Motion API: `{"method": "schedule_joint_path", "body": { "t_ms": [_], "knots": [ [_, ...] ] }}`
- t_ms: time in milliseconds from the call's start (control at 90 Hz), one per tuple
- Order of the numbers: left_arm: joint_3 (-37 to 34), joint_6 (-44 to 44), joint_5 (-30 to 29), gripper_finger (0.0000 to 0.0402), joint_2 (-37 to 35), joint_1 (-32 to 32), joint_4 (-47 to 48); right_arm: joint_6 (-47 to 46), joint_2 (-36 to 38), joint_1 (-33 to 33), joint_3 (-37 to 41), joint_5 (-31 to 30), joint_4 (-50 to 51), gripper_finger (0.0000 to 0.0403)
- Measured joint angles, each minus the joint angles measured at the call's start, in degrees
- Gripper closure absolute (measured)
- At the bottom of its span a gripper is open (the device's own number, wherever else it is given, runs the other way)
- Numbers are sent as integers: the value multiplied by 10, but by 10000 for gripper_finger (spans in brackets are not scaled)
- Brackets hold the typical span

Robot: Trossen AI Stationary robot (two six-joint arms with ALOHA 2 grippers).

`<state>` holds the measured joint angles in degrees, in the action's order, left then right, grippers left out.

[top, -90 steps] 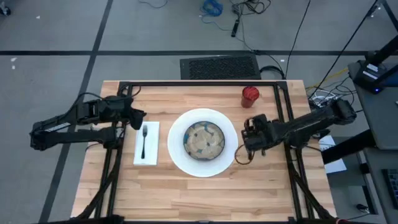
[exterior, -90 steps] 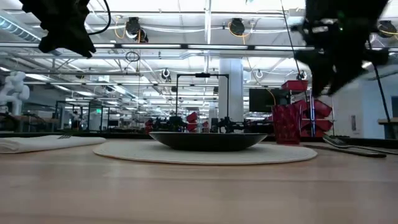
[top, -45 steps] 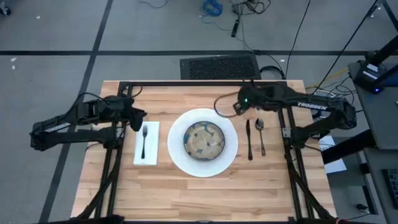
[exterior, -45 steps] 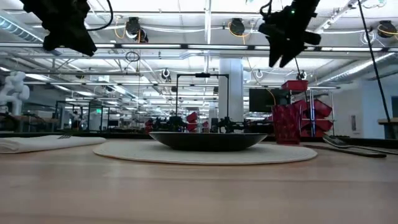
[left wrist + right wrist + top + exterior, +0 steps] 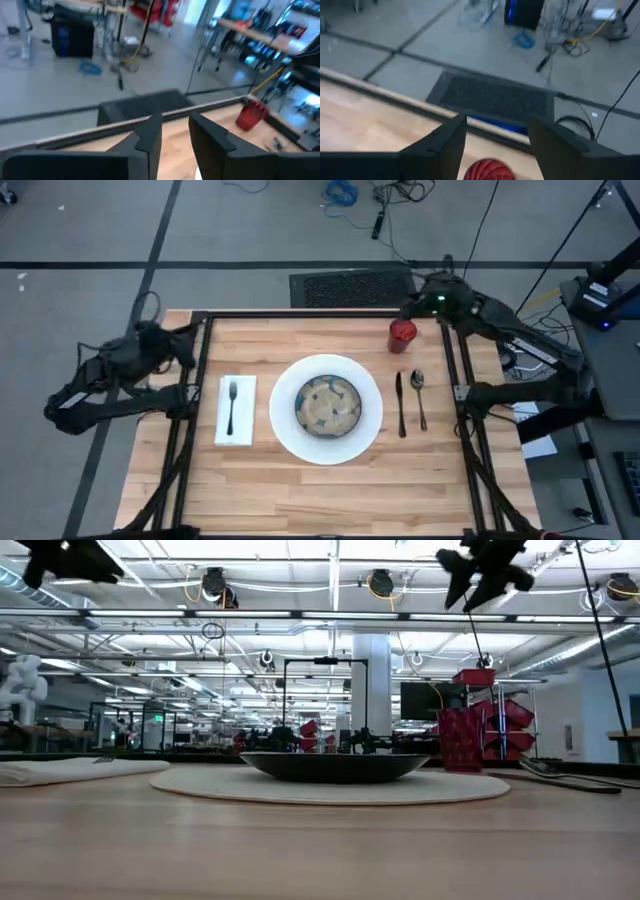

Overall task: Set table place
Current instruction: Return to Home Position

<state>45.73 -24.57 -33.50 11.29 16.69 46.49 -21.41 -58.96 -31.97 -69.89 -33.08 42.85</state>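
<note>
On the table (image 5: 330, 490), plate (image 5: 285, 435), bowl (image 5: 327, 402), napkin (image 5: 243, 430) with fork (image 5: 232, 405), knife (image 5: 400, 405), spoon (image 5: 420, 395) and cup (image 5: 402, 332) look set, so homing is likely in hand: left fingers (image 5: 150, 137) narrowly parted, right fingers (image 5: 451, 137) wide above the cup, all empty, need only retreat clear of it.

Left gripper (image 5: 175, 122), right gripper (image 5: 497, 125): seemingly parted

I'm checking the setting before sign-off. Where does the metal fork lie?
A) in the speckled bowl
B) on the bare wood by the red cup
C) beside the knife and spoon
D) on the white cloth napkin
D: in the high view the slim metal fork lies lengthwise on the rectangular white cloth napkin, across the large round white plate from the metal knife and metal spoon.
</note>
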Motion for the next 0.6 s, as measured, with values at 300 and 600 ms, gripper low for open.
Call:
{"method": "schedule_joint_path", "body": {
  "t_ms": [300, 600],
  "knots": [
    [81, 68, 1, 318, -26, 0, -32, -16, 129, 48, 0, -29, 48, 207],
    [93, 69, 31, 318, -34, 0, -36, -88, 184, 133, 0, -101, 166, 250]
  ]
}}
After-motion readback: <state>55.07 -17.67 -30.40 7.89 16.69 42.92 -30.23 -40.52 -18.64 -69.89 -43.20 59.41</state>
